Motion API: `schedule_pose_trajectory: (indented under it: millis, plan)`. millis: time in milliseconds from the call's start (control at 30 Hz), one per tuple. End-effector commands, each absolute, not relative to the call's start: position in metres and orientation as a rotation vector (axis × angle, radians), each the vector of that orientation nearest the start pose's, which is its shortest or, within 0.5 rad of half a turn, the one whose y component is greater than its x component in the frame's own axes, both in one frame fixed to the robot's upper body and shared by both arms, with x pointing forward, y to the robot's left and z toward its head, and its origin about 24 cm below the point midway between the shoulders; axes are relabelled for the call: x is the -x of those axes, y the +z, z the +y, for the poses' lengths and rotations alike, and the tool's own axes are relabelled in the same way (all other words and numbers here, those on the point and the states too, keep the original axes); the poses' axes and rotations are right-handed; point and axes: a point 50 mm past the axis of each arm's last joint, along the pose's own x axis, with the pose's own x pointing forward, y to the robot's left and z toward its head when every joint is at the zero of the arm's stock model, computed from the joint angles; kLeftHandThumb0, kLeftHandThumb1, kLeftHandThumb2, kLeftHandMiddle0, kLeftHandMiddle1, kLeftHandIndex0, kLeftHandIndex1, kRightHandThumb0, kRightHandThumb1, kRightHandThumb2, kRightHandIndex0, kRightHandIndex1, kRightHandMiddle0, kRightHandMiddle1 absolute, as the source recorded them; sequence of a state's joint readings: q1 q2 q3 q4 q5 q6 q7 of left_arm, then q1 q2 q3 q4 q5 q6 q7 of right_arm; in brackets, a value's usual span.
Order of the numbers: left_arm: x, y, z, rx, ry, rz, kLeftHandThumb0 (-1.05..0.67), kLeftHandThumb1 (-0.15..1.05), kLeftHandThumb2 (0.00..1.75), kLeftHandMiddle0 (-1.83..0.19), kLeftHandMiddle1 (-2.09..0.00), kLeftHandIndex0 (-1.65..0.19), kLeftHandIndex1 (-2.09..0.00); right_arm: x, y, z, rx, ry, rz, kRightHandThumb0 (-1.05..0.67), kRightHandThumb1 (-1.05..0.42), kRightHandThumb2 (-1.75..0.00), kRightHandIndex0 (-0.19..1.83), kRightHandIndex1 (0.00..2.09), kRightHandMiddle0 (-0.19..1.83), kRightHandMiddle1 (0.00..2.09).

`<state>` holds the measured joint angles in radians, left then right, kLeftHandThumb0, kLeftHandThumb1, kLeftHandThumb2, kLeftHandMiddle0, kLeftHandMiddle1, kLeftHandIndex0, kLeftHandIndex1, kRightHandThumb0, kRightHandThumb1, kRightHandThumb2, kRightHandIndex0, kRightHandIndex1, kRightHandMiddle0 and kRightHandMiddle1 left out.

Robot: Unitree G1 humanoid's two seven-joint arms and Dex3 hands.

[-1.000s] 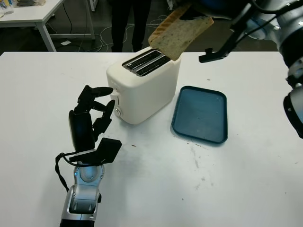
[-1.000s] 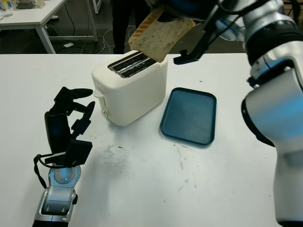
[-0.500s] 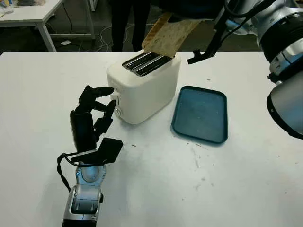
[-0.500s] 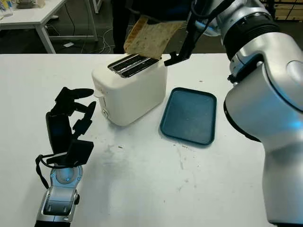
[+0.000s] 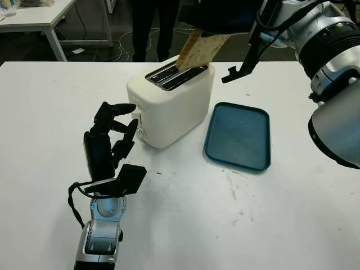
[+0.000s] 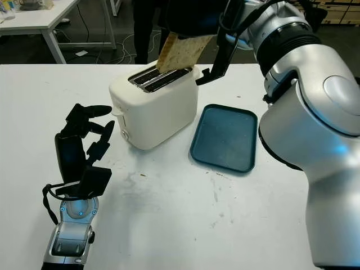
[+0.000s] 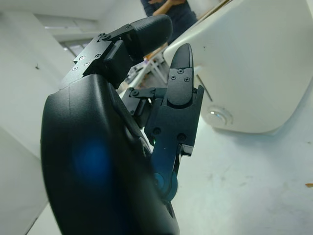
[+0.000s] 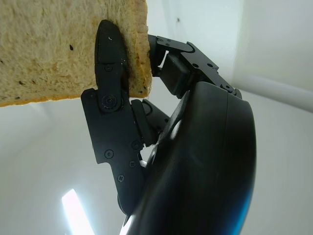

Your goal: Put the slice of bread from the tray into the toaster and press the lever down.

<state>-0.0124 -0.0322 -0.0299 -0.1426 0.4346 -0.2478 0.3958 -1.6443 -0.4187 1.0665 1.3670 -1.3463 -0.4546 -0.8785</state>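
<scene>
A white two-slot toaster (image 5: 169, 104) stands on the table. My right hand (image 5: 222, 14) is above it, shut on the slice of bread (image 5: 198, 50), which hangs tilted with its lower edge at the mouth of the nearer slot (image 5: 183, 77). In the right wrist view a black finger (image 8: 112, 117) presses against the bread (image 8: 58, 44). The empty dark-blue tray (image 5: 238, 135) lies right of the toaster. My left hand (image 5: 109, 132) is upright just left of the toaster's front, holding nothing; in the left wrist view its fingers (image 7: 173, 98) are close to the toaster wall (image 7: 254, 63).
A person in dark trousers (image 5: 154, 28) stands behind the table. A white desk (image 5: 39, 17) is at the back left. Crumbs dot the white table (image 5: 236, 197) in front of the tray.
My right hand has carried the bread left and down and turned it more upright, from above the toaster's right corner to the mouth of a slot. The left hand has stayed put.
</scene>
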Motion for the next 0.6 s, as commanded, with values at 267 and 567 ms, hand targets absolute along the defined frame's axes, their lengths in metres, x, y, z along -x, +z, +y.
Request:
schedule_pose_trajectory:
  millis: [267, 567]
  plan:
    - [-0.243, 0.104, 0.141, -0.302, 0.340, -0.475, -0.20, 0.92, 0.21, -0.58, -1.56, -0.51, -0.99, -0.403, 0.290, -0.083, 2.227, 0.133, -1.410, -0.52, -0.92, -0.33, 1.21, 1.75, 0.80, 1.75]
    - [-0.243, 0.103, 0.141, -0.308, 0.343, -0.478, -0.20, 0.92, 0.21, -0.61, -1.55, -0.52, -0.99, -0.398, 0.303, -0.068, 2.176, 0.105, -1.467, -0.53, -0.92, -0.29, 1.20, 1.75, 0.79, 1.75]
